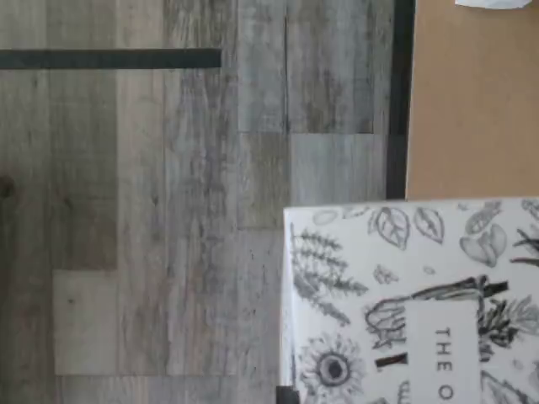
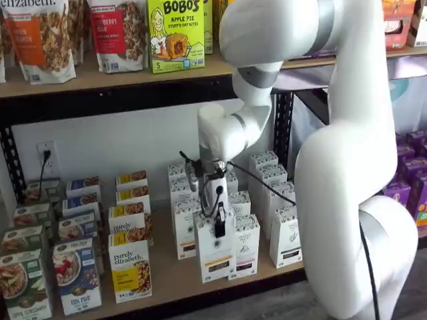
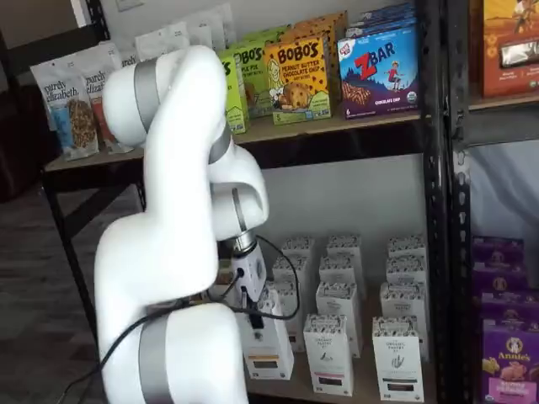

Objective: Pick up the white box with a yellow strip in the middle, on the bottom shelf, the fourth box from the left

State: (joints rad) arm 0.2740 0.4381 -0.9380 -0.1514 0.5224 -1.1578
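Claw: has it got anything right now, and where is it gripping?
The claw is shut on the white box, holding it by its top end, at the front of the bottom shelf.

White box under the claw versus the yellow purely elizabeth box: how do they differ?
The white box is slimmer, with a small tan strip; the purely elizabeth box is wider, with a big yellow panel. The gripper is shut on the white box; the purely elizabeth box stands free. Both stand upright.

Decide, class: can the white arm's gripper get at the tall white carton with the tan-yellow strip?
Probably yes: the gripper already looks closed on the tall white carton at the pale wooden shelf's front edge, nothing between them, though the fingers barely show.
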